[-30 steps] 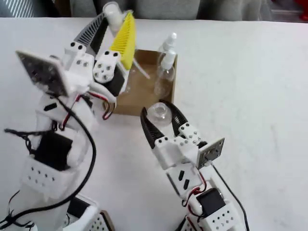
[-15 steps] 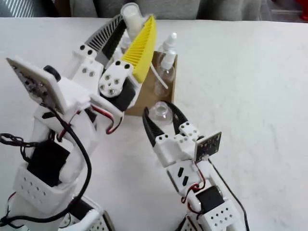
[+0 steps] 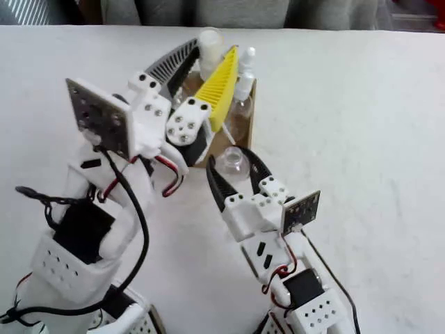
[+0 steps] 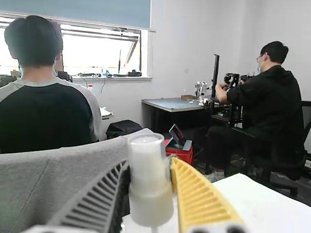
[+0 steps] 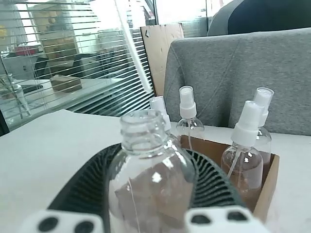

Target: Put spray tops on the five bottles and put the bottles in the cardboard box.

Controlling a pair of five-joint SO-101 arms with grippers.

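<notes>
spray top (image 4: 148,180) clamped in left gripper (image 3: 213,50); uncapped bottle (image 5: 148,167) clamped in right gripper (image 3: 227,158).

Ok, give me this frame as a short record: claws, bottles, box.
left claw: shut on spray top, held up by the cardboard box
right claw: shut on open bottle, outside the box, near side
in box: four bottles, upright, spray tops on
left to do: cap and box one bottle

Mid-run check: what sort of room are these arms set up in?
Looks like an office or lab workroom: a white table under the arms, a window with slatted blinds, and a desk across the room.
</notes>
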